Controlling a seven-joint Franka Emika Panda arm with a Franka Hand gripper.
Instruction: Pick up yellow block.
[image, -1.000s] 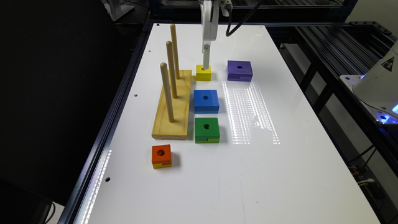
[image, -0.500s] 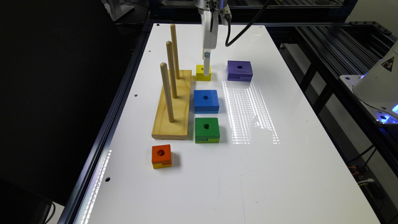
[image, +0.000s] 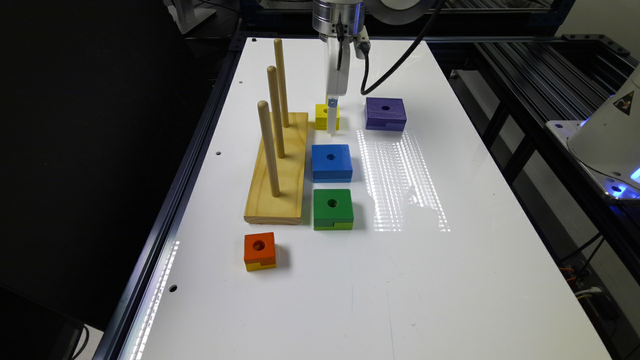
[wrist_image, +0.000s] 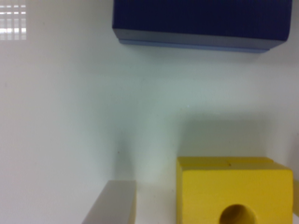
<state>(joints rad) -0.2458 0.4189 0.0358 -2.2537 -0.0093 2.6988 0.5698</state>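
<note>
- Since a second ago the gripper (image: 332, 120) has come down from above the yellow block (image: 324, 116) to table level, and its white tip now stands just clear of the block's side that faces the exterior camera.
- The yellow block sits flat on the white table (image: 400, 260), just beside the far end of the wooden peg base (image: 280, 170), with the purple block (image: 385, 114) apart from it toward the exterior view's right and the blue block (image: 331, 162) nearer the camera.
- In the wrist view the yellow block (wrist_image: 236, 191) rests low in the frame with its round hole showing, and one grey finger (wrist_image: 112, 203) stands clear of its side with bare table between them.
- The fingers are spread; nothing is pinched yet, and the other finger just shows at the right edge of the wrist picture.
- To do this step well, I judge that the block should first sit midway between the fingers, since it looks off-centre now.
- The close should be slow and square to the flat faces, so the small block is not nudged or twisted.
- Lifting should wait until both fingers bear on it, and should go straight up, away from the pegs (image: 272, 110).
</note>
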